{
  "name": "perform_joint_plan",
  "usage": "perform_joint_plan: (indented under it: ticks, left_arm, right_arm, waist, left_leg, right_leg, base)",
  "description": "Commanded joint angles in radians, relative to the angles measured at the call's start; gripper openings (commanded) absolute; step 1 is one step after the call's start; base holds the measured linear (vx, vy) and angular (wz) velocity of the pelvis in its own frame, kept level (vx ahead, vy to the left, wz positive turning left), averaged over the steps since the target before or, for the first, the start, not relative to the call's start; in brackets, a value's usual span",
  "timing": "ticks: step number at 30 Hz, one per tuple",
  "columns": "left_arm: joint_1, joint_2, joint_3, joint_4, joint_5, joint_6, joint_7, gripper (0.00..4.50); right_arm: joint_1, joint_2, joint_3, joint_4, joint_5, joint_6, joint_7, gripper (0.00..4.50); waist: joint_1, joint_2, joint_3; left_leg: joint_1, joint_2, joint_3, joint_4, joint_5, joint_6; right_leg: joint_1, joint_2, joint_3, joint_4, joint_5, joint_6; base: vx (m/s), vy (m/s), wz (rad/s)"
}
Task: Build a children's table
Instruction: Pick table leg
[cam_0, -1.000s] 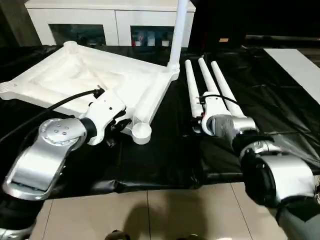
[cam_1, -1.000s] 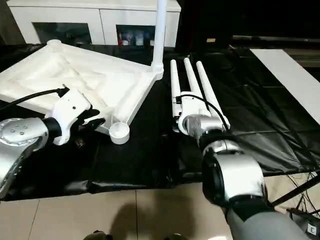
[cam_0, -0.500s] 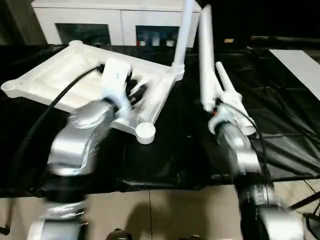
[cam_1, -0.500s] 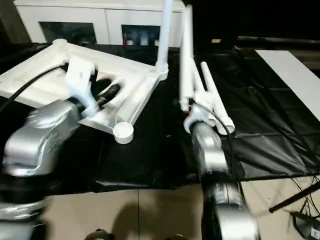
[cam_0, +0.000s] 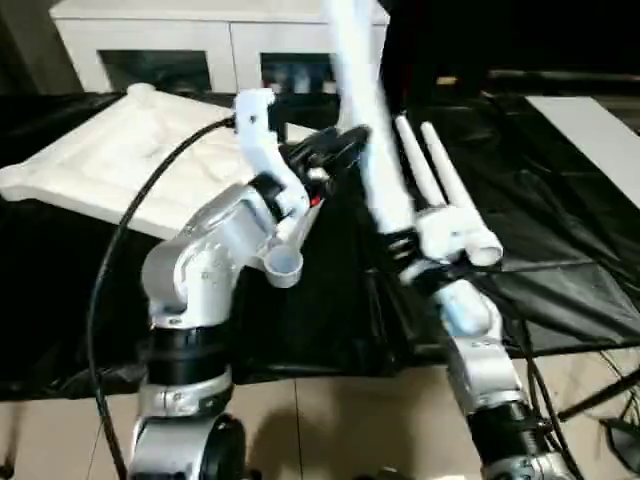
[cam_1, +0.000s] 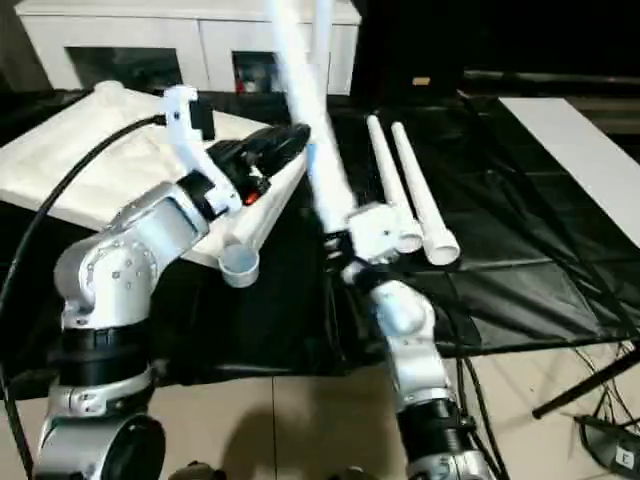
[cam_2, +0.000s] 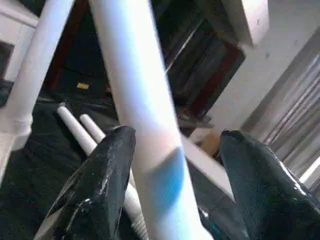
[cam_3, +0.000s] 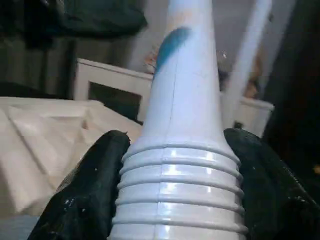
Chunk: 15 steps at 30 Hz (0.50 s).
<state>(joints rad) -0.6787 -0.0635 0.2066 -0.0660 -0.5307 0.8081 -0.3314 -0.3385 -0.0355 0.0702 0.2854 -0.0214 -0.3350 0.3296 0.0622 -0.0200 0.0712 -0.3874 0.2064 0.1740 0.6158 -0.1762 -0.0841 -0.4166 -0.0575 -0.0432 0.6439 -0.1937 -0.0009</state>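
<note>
Tabletop (cam_0: 120, 160) lies left, two legs (cam_0: 440, 180) right, a raised leg (cam_0: 365, 150) between.

Glossy white plastic leg (cam_3: 187, 125)

Dim bkgd, motion blur on raised leg (cam_0: 362, 150)

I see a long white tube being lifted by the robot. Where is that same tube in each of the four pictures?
Left eye view: the lifted leg slants up the middle.
Right eye view: it slants up just left of the middle.
Left wrist view: it crosses between the left gripper's two black fingers.
Right wrist view: its ribbed end sits between the right gripper's fingers.
Shared landmark: the leg already standing in the tabletop.
</note>
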Motion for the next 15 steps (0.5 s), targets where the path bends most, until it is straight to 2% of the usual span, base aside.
perform_joint_plan:
  ticks: [1,3,4,7,11,12,15]
  left_arm:
    - [-0.017,-0.01,0.026,0.01,-0.038,0.02,0.017,3.4]
    - [-0.022,-0.017,0.039,0.004,-0.062,0.048,0.015,3.48]
    - [-0.022,-0.012,0.034,0.008,-0.045,0.048,0.023,3.48]
    - [-0.022,-0.007,0.042,0.037,-0.029,0.042,0.047,3.85]
    - [-0.025,-0.009,0.051,0.018,-0.09,0.051,0.035,4.23]
    - [-0.024,-0.01,0.053,0.012,-0.103,0.059,0.033,4.23]
    - [-0.024,-0.013,0.063,0.007,-0.121,0.078,0.033,4.3]
  right_arm:
    - [0.013,-0.005,0.026,-0.035,-0.013,-0.013,0.027,2.75]
    - [0.024,-0.015,0.057,-0.066,-0.031,-0.026,0.036,2.75]
    - [0.026,-0.018,0.066,-0.075,-0.035,-0.03,0.04,2.75]
    - [0.031,-0.023,0.083,-0.082,-0.038,-0.039,0.054,2.75]
    - [0.037,-0.037,0.106,-0.084,-0.05,-0.04,0.074,2.75]
    - [0.038,-0.037,0.107,-0.084,-0.047,-0.038,0.076,2.75]
    - [0.039,-0.04,0.112,-0.084,-0.043,-0.035,0.077,2.75]
  waist:
    - [0.002,-0.004,-0.073]
    - [0.003,-0.003,-0.075]
    - [0.003,-0.003,-0.076]
    - [0.002,-0.003,-0.075]
    - [0.002,-0.004,-0.078]
    - [0.003,-0.001,-0.079]
    - [0.003,-0.003,-0.078]
  left_leg:
    - [0.009,0.006,-0.003,-0.071,-0.24,0.026]
    - [0.008,0.008,-0.004,-0.07,-0.215,0.03]
    - [0.01,0.008,-0.004,-0.069,-0.209,0.036]
    - [0.009,0.008,-0.003,-0.07,-0.21,0.04]
    - [0.007,0.009,-0.004,-0.068,-0.185,0.046]
    - [0.008,0.01,-0.004,-0.068,-0.176,0.049]
    - [0.009,0.01,-0.003,-0.068,-0.176,0.053]
  right_leg:
    - [0.052,-0.052,0.037,-0.097,-0.241,-0.133]
    - [0.054,-0.052,0.037,-0.092,-0.195,-0.14]
    - [0.053,-0.052,0.037,-0.09,-0.178,-0.145]
    - [0.054,-0.052,0.037,-0.091,-0.174,-0.147]
    - [0.059,-0.054,0.038,-0.085,-0.123,-0.166]
    - [0.059,-0.054,0.038,-0.082,-0.103,-0.175]
    - [0.059,-0.053,0.037,-0.082,-0.09,-0.184]
  base:
    - [0.0,0.0,0.0]
    - [0.0,0.0,0.0]
    - [0.0,0.0,0.0]
    - [0.0,0.0,0.0]
    - [0.0,0.0,0.0]
    - [0.0,0.0,0.0]
    - [0.0,0.0,0.0]
